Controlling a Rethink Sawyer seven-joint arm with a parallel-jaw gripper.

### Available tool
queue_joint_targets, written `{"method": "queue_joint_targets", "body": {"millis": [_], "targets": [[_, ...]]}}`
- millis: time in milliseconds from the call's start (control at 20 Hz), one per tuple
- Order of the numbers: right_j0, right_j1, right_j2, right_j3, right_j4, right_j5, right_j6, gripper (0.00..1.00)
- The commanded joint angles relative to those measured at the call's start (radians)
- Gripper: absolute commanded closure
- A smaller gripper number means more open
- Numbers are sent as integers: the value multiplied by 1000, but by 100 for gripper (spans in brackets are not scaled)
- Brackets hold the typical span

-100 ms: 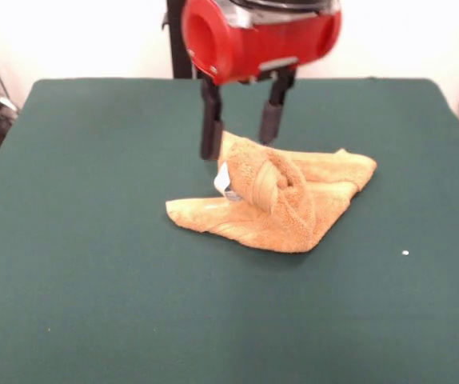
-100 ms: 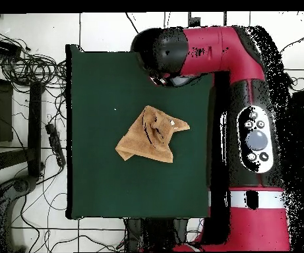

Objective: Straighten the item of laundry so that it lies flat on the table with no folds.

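The item of laundry (image 1: 273,196) is an orange-tan towel lying crumpled near the middle of the green table (image 1: 93,240). A twisted hump rises at its centre and folded flaps spread to both sides. A small white label tag (image 1: 224,182) shows on its left side. My gripper (image 1: 239,144) hangs open high above the table, its two black fingers (image 1: 210,132) spread apart. In the front view one tip appears beside the towel's far left corner. Seen from overhead, the towel (image 2: 151,135) forms a rough folded triangle on the table (image 2: 95,165), and the arm's head (image 2: 164,53) hides the gripper.
A tiny white speck (image 1: 405,253) lies on the cloth right of the towel. In the overhead view the red arm (image 2: 246,118) runs along the table's right side, and cables (image 2: 22,66) clutter the floor beyond the left edge.
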Motion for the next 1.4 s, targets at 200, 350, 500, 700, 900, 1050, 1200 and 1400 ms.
{"method": "queue_joint_targets", "body": {"millis": [200,350,500,700,900,1050,1200,1400], "targets": [[-65,-81,71,150,8,69,-346,0],[-73,-81,75,151,7,77,-341,0],[-96,-73,90,94,4,123,-374,0],[-105,-86,98,108,11,124,-370,0],[-106,-93,106,161,32,90,-333,0],[-109,-96,111,200,50,51,-304,0],[-117,-108,115,247,74,12,-273,0],[-133,-127,109,327,101,-40,-227,0]]}}
